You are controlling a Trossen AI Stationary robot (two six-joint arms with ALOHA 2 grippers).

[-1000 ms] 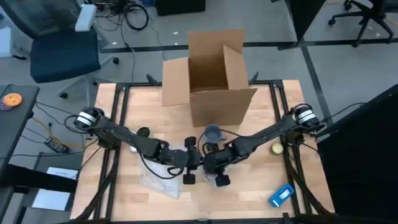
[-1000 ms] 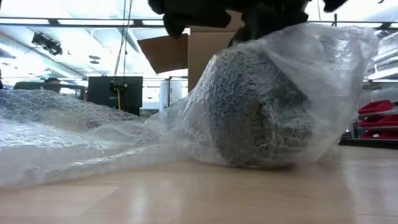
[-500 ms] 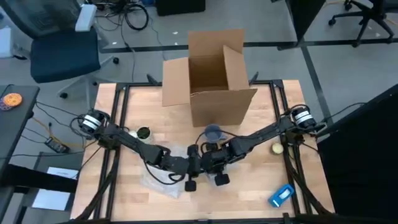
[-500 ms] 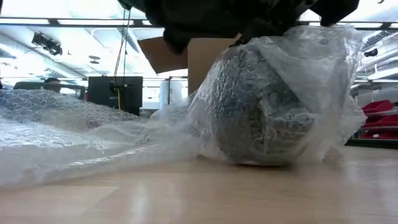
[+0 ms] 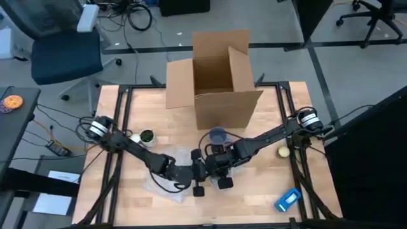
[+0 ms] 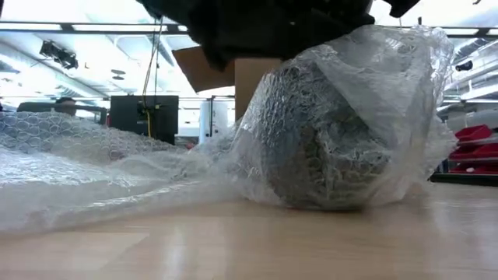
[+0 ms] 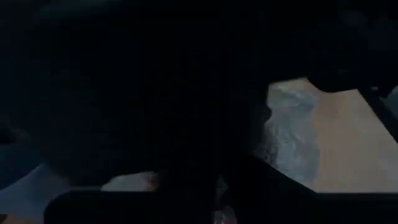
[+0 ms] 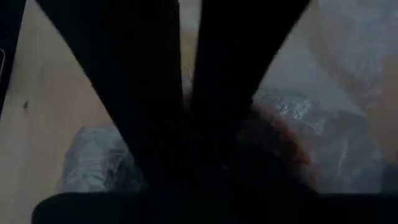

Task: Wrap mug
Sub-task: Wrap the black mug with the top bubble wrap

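Observation:
The mug [image 6: 319,140] shows as a dark rounded bulk rolled inside clear bubble wrap [image 6: 93,163]. It rests on the wooden table at the centre. The wrap's loose tail [image 5: 162,186] lies spread toward the table's left and near side. My right gripper [image 5: 213,168] stands over the bundle, shut on the wrap. My left gripper [image 5: 194,173] is close against the bundle's left side; its own wrist view is almost wholly dark. The mug itself is hidden in the high view by both grippers. My right gripper comes down on the bundle from above and from the table's right. Its two fingers [image 8: 143,93] stand nearly together on the bubble wrap's gathered upper part [image 6: 366,39], which is drawn up toward them. The bundle's underside rests on the table.
An open cardboard box [image 5: 213,76] stands at the table's far edge, a blue round thing [image 5: 217,135] just in front of it. A white cup with something dark green in it stands at the left, a yellow ball [image 5: 282,151] at the right, a blue box [image 5: 287,199] near right.
My left gripper has gone toward the table's right and near edge, closing up against the bundle and my right gripper. The wrap's loose flap on the bundle's right side has drawn in closer around the mug; the bundle stays on the table.

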